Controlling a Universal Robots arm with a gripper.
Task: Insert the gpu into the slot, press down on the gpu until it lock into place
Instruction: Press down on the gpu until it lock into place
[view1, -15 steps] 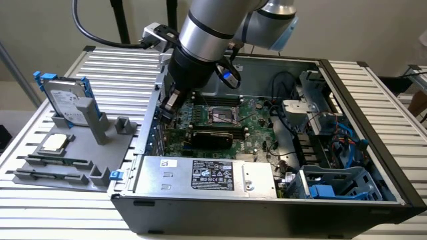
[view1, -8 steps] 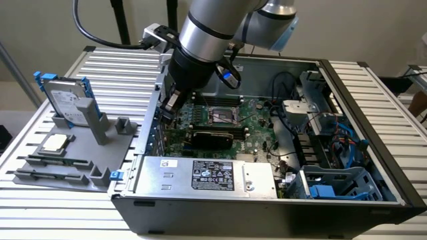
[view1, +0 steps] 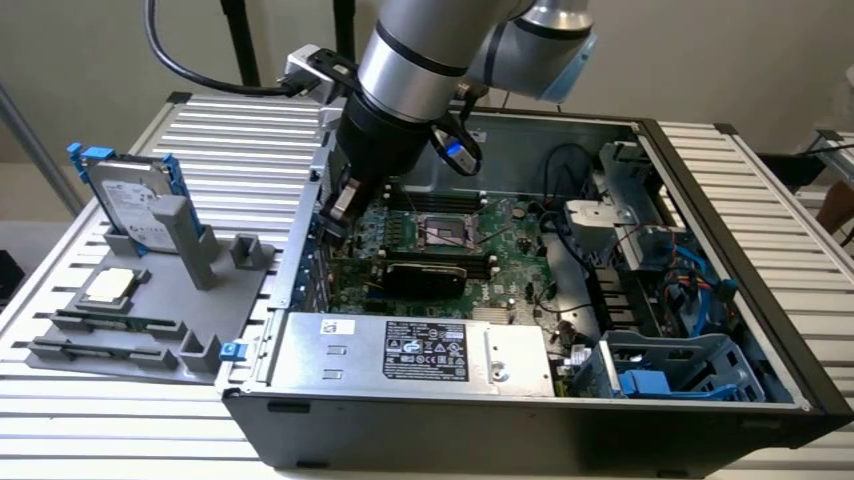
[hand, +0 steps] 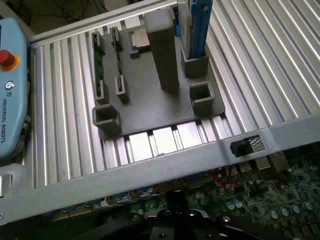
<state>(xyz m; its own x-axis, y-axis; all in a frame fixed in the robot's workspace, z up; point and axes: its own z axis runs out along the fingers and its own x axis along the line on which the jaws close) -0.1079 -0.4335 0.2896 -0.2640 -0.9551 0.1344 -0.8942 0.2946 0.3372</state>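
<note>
The gpu (view1: 424, 272), a flat black card, stands on edge across the green motherboard (view1: 507, 225) inside the open computer case, just behind the silver power-supply box. The slot is hidden under the card. My gripper (view1: 340, 212) reaches down at the case's wall on the exterior view's left, close to the card's end there, with its fingers shut and nothing visibly between them. Whether it touches the card I cannot tell. In the wrist view the gripper (hand: 175, 200) hangs dark over the motherboard's edge (hand: 260, 205), just inside the case wall (hand: 150, 170).
The silver power-supply box (view1: 414, 350) fills the case's front left in the exterior view. Cables and a blue drive cage (view1: 667, 370) crowd the exterior view's right. Outside the case, a grey fixture (view1: 147, 320) (hand: 145, 95) holds a hard drive (view1: 134, 200) and a CPU chip (view1: 114, 285). A teach pendant (hand: 10, 100) lies nearby.
</note>
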